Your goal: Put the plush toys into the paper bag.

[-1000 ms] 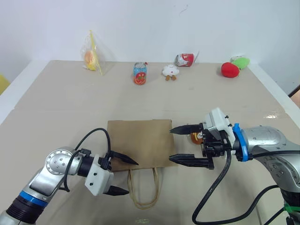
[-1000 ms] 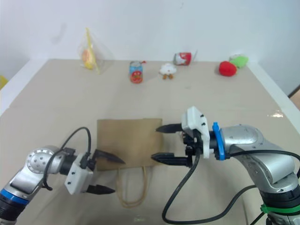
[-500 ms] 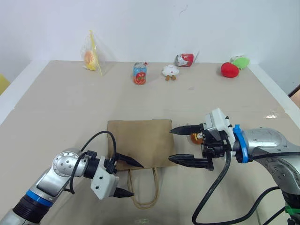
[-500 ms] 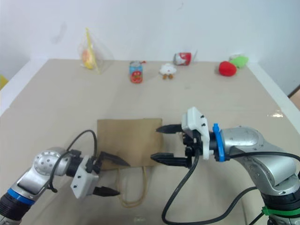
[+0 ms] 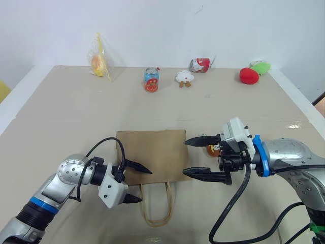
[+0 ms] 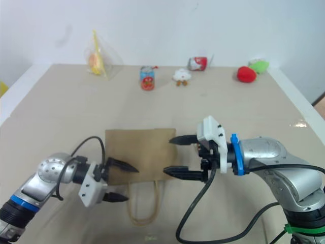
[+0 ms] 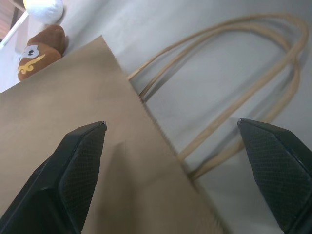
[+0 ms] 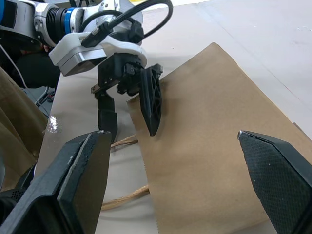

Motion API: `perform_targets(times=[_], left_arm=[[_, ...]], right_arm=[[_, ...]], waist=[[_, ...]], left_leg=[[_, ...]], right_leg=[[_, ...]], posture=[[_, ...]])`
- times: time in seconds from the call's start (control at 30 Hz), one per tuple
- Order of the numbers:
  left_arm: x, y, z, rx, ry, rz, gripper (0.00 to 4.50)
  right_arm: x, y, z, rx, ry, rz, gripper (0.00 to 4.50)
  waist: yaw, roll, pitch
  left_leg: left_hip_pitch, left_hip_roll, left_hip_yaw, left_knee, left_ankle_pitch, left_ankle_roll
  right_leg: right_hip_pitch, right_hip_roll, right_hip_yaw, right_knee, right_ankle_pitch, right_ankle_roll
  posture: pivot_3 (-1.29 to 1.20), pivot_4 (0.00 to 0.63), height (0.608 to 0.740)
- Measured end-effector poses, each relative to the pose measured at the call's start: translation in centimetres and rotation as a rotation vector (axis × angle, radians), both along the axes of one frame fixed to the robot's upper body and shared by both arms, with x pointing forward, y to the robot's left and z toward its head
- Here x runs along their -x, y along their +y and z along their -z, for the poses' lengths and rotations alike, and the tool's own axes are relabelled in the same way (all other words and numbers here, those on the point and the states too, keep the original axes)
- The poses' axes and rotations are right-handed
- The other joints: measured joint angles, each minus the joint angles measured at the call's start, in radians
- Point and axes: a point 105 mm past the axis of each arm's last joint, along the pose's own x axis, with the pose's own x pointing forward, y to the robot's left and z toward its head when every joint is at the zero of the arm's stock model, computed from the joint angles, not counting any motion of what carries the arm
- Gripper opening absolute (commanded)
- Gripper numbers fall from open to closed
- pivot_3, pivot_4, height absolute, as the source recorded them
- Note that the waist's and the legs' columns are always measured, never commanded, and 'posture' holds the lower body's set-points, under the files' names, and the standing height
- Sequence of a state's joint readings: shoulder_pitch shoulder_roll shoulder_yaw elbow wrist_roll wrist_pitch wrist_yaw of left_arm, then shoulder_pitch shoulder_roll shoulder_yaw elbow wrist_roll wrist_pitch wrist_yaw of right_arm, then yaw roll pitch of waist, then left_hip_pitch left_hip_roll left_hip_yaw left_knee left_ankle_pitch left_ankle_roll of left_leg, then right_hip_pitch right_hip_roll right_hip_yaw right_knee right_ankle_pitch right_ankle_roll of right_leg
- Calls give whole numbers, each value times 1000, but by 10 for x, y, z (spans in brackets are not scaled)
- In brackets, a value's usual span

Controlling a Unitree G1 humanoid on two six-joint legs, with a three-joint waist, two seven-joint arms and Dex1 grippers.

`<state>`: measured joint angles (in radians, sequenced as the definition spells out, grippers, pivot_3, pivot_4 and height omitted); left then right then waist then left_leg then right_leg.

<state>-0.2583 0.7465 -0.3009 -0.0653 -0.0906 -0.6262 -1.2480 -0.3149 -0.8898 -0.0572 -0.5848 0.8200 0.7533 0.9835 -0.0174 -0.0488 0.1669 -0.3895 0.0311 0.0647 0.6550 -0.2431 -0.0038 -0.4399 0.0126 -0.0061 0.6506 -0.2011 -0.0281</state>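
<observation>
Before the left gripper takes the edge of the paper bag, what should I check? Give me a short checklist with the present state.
1. Left gripper open: ok.
2. Its jaws straddle the paper bag mouth edge: ok, seen in the left wrist view.
3. Bag mouth opened: not ok, bag lies flat.
4. Handles free of the fingers: not ok, a handle runs between the jaws.
5. Right gripper open, holding nothing: ok.
6. Brown plush toy beside the bag: ok; the white-and-yellow plush toy: cannot tell.

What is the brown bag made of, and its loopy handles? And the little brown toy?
The paper bag looks like matte brown kraft paper, flat and creased. Its handles look like twisted paper cord, probably. The brown toy looks soft and fuzzy, likely plush fabric.
</observation>
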Motion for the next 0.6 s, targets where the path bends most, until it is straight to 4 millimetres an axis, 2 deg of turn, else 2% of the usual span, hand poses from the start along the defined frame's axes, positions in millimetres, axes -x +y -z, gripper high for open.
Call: perform_targets(times=[0.3,0.4,0.43,0.47,0.5,0.6], left_arm=[[10,-10,2,13,13,50,4468],[14,-14,0,32,35,67,3619],[15,-15,0,35,36,69,3530],[16,-16,-2,42,44,73,3245],[17,-18,-3,51,75,73,2752],[18,-20,-5,63,113,66,1753]], right_arm=[[-2,0,-2,-1,-9,7,4500],[-1,1,-2,-3,1,5,4500],[-1,1,-2,-4,1,4,4500],[0,1,-2,-4,3,-1,4500],[2,1,-2,-11,14,-16,4500],[6,3,-3,-25,41,-45,4500]], waist=[[0,0,0],[0,0,0],[0,0,0],[0,0,0],[0,0,0],[0,0,0]], left_leg=[[0,0,0,0,0,0],[0,0,0,0,0,0],[0,0,0,0,0,0],[0,0,0,0,0,0],[0,0,0,0,0,0],[0,0,0,0,0,0]], right_leg=[[0,0,0,0,0,0],[0,0,0,0,0,0],[0,0,0,0,0,0],[0,0,0,0,0,0],[0,0,0,0,0,0],[0,0,0,0,0,0]], posture=[[0,150,740],[0,150,740],[0,150,740],[0,150,740],[0,150,740],[0,150,740]])
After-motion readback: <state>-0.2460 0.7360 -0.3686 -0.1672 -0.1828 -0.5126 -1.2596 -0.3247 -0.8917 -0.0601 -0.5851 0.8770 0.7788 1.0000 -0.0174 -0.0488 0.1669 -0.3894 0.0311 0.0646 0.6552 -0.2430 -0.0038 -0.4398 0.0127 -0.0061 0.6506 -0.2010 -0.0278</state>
